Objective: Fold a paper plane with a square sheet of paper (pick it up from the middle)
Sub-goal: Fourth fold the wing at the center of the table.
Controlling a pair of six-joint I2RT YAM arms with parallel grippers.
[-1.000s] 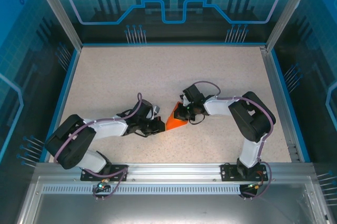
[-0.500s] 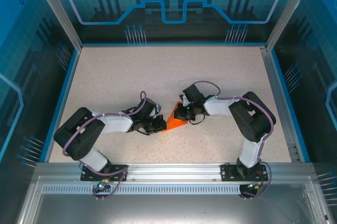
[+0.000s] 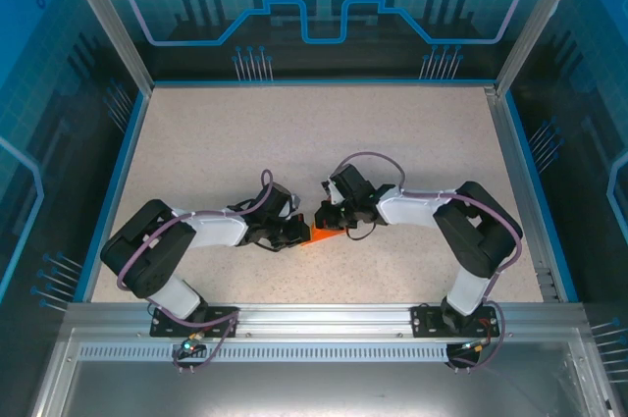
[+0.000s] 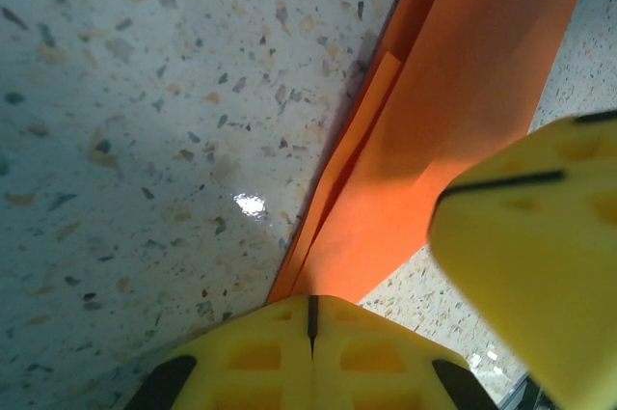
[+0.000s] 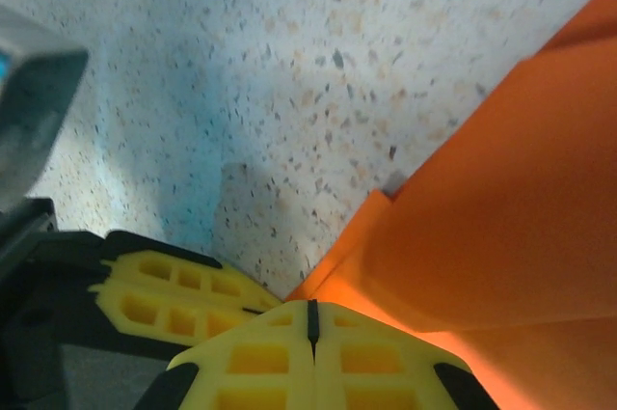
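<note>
Speckled beige stone makes up the desk [image 3: 294, 132], boxed in by blue-lit panels. On it lies the sheet of paper [image 3: 319, 234], already creased into a narrow orange wedge and pinned low between the two arms.

At the sheet's left end sits the left tool [image 3: 294, 234]. Its wrist camera shows the yellow fingers clenched on the paper, with stacked orange layers fanning out from the seam between them. On the sheet's far right side is the right tool [image 3: 329, 219]. Its fingers are likewise closed on an orange edge, a small folded flap lying just beyond them.

Over the last second the right arm has swung in over the sheet, toward the left tool. A broad orange triangle showed from above a moment ago; now only a small sliver peeks out on the near side of the right tool. The left arm shifted in first and has since held its place.

I read this as the right tool carrying its edge across the sheet to lay a further fold while the left one anchors the end. The dart shape is not yet finished, and the layers could slip or skew if either grip loosens.
</note>
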